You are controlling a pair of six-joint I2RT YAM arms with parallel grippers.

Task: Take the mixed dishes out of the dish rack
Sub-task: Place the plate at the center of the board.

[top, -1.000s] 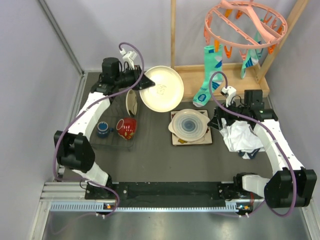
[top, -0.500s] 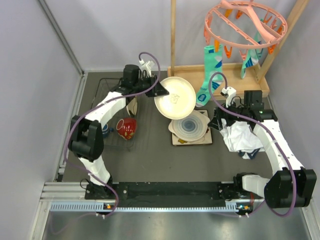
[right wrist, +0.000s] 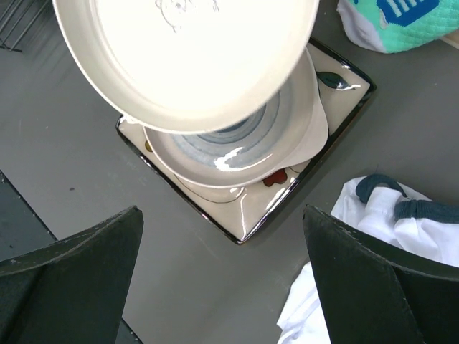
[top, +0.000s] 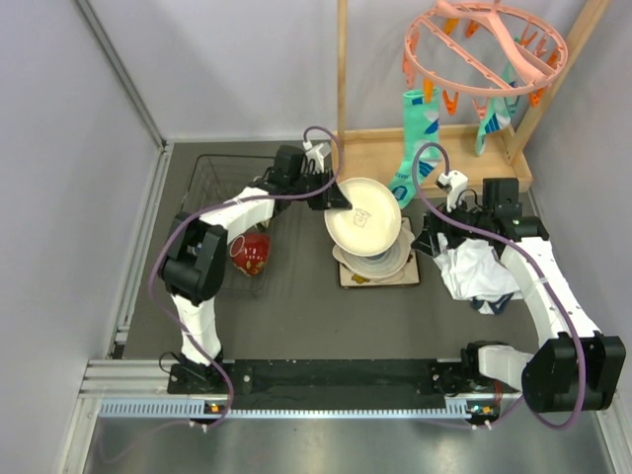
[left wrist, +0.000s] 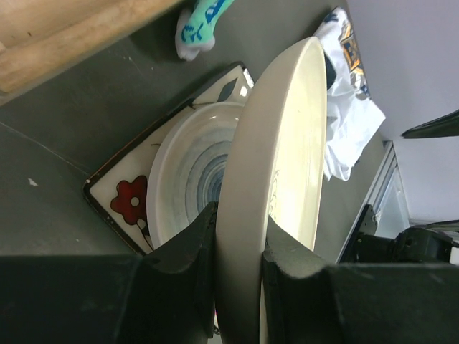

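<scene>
My left gripper (top: 336,197) is shut on the rim of a large cream plate (top: 362,215) and holds it tilted just above the blue-ringed round plate (top: 387,261). That plate sits on the square cream floral plate (top: 348,277). The left wrist view shows the fingers (left wrist: 190,247) clamped on the cream plate (left wrist: 276,165), with the blue-ringed plate (left wrist: 188,179) and the floral plate (left wrist: 122,201) behind it. My right gripper (top: 432,242) is open and empty to the right of the stack (right wrist: 244,215). A red patterned mug (top: 252,252) lies in the black wire dish rack (top: 212,178). The dark blue mug is hidden by my left arm.
A crumpled white cloth (top: 476,272) lies under the right arm, right of the stack. A wooden frame (top: 370,148) with a pink peg hanger (top: 484,44) and teal socks (top: 410,148) stands at the back. Grey walls close in the left and back sides.
My left arm has swung right with the cream plate, from above the rack to over the stacked plates, and lowered it. The right arm has not moved.
</scene>
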